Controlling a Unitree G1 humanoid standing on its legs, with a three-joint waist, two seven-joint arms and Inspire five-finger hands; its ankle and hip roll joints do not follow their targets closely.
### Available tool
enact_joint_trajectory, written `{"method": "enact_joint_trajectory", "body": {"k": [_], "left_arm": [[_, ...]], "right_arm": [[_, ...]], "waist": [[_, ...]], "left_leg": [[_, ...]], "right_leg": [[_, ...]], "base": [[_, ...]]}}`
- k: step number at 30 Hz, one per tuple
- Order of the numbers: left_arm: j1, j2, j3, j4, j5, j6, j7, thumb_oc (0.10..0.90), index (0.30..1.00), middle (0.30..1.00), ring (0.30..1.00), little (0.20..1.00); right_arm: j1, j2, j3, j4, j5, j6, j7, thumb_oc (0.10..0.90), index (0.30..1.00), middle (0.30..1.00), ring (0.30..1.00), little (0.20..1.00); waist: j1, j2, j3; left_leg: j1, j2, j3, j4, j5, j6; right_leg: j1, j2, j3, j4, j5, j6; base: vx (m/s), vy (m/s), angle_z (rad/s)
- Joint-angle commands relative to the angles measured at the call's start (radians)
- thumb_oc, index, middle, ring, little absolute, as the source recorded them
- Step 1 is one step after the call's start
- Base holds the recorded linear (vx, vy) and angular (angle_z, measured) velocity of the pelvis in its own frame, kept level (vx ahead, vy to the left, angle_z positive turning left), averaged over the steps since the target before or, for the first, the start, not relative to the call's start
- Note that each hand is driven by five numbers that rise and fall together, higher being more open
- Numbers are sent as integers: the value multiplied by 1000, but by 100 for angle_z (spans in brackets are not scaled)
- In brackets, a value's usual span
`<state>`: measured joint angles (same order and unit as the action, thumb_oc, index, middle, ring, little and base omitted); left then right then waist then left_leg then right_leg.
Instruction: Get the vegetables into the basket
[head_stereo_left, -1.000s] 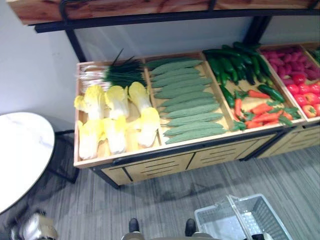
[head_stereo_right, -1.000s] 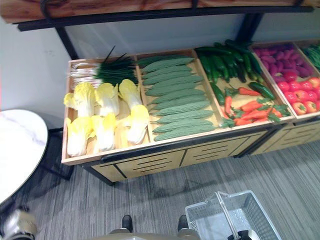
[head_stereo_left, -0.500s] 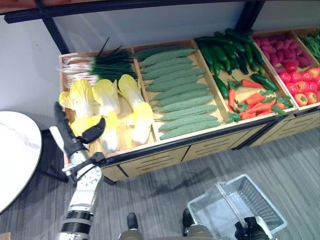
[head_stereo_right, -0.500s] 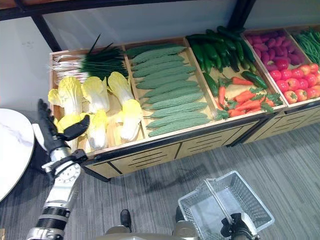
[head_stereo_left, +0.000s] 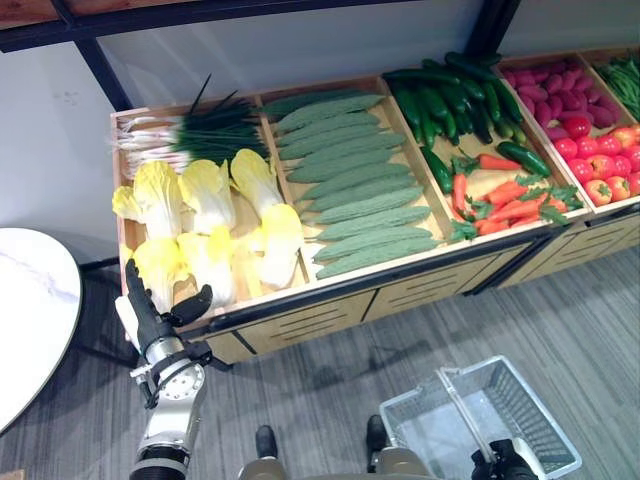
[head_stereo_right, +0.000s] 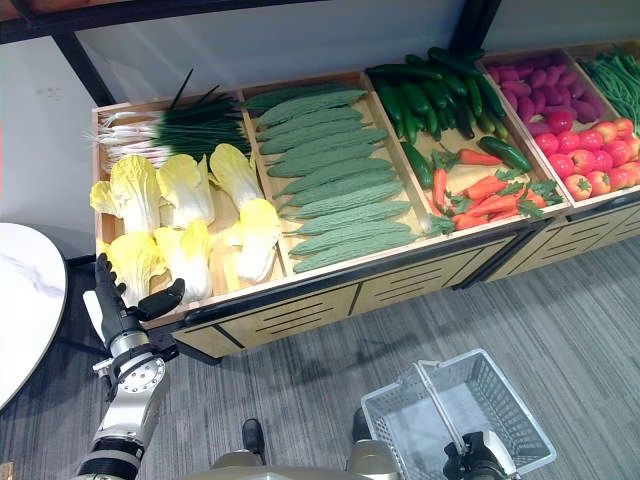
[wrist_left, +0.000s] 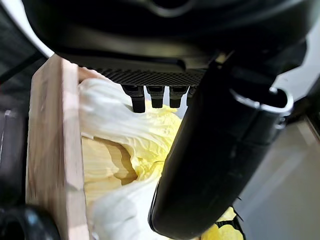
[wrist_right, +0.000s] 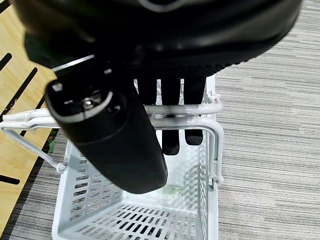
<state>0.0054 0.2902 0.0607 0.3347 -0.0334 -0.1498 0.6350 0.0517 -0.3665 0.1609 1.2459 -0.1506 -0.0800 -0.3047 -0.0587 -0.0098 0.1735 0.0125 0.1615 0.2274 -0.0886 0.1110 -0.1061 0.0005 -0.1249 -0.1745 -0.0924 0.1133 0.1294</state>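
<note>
Grey carpet lay nearest me; my right hand (wrist_right: 150, 115) was curled round the handle of the white basket (head_stereo_right: 500, 400); my left hand (head_stereo_left: 150, 305), fingers straight, hovered at the crate's near-left corner, cabbages (head_stereo_left: 185, 235) just beyond, lengthwise away; fingertips hid the nearest leaves.
</note>
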Motion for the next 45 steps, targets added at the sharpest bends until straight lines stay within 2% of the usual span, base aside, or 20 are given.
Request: {"method": "enact_joint_trajectory", "body": {"k": [1,5,10,20,26,34,41,45], "left_arm": [[-81,90,18,4,115,2,10,900,1000,1000,1000,1000],[-89,102,-15,44,147,30,-25,900,1000,1000,1000,1000],[-111,110,-45,65,147,33,-56,900,1000,1000,1000,1000],[-132,106,-83,78,170,33,-61,900,1000,1000,1000,1000],[-149,129,-127,110,241,43,-65,900,1000,1000,1000,1000],[-151,114,-121,153,205,49,-59,900,1000,1000,1000,1000],[-158,107,-121,209,183,93,-93,900,1000,1000,1000,1000],[-178,126,-146,242,226,136,-160,900,1000,1000,1000,1000]], "right_arm": [[-10,-25,5,7,-6,-19,-45,400,300,300,300,300],[-22,-30,8,16,-12,-14,-42,400,300,300,300,300],[-30,-35,17,15,-20,-5,-36,400,300,300,300,300],[-29,-30,28,5,-20,-10,-34,400,300,300,300,300],[-37,-25,36,0,-16,-16,-35,400,300,300,300,300],[-39,-26,40,2,-15,-17,-36,400,300,300,300,300],[-37,-33,39,7,-19,-3,-29,400,300,300,300,300],[-47,-45,40,-1,-25,6,-16,400,300,300,300,300]], "waist": [[9,-78,-22],[6,-76,-24],[-3,-76,-24],[-13,-76,-22],[-17,-76,-20],[-20,-76,-19],[-26,-73,-22],[-33,-72,-18]], "left_leg": [[36,38,4,1,-35,-52],[36,38,5,1,-37,-51],[38,39,13,1,-40,-50],[41,36,16,1,-43,-50],[42,37,16,1,-44,-50],[46,38,20,1,-44,-50],[50,40,25,1,-45,-50],[49,40,29,1,-45,-49]], "right_leg": [[16,-86,-14,5,-9,84],[14,-84,-13,5,-8,84],[7,-82,0,5,-5,84],[5,-82,2,5,-4,84],[5,-80,8,5,-6,82],[4,-75,13,5,-7,80],[6,-72,15,5,-9,79],[1,-71,21,5,-6,80]], "base": [[0,0,0],[0,0,0],[4,10,-2],[3,1,-1],[0,0,0],[0,0,0],[0,0,0],[-1,10,-3]]}}
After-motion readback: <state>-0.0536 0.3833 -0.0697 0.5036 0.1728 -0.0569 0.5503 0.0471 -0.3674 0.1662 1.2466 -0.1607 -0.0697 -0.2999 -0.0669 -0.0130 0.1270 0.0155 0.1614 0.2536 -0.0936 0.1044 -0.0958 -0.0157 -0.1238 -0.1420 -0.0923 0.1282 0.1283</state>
